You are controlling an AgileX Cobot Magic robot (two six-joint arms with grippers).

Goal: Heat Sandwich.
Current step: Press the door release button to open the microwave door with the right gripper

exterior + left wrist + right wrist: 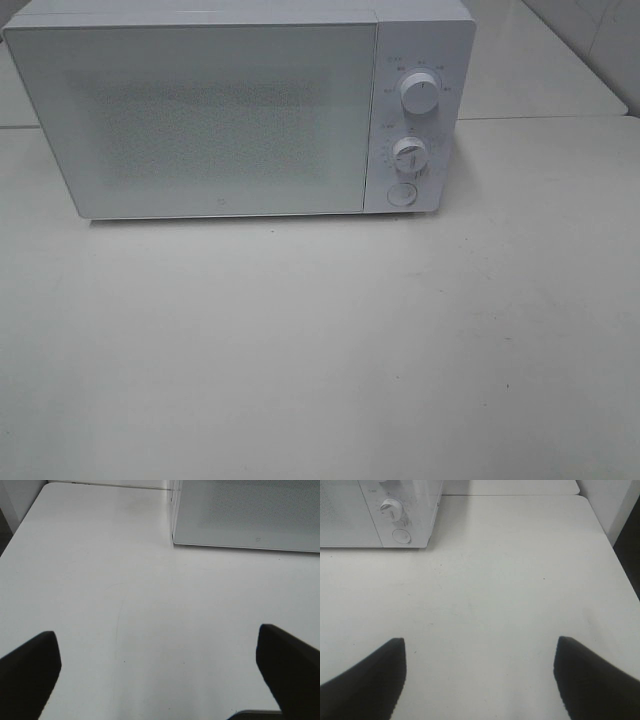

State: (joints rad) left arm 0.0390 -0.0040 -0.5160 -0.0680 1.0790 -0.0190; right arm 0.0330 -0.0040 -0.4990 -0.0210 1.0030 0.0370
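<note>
The sandwich is out of view in every frame. A white microwave [240,105] stands at the back of the white table [320,340] with its door shut. My left gripper [157,667] is open over bare tabletop, with the microwave's lower front corner [175,540] ahead of it. My right gripper [480,675] is also open over bare table, with nothing between its fingers; the microwave's control panel [397,515] lies ahead of it. Neither gripper shows in the exterior high view.
The microwave panel carries two round knobs [420,92] [410,155] and a round button [402,195]. The table's right edge [612,545] and left edge [20,530] drop off to darker floor. A seam [540,117] runs between table sections behind the microwave.
</note>
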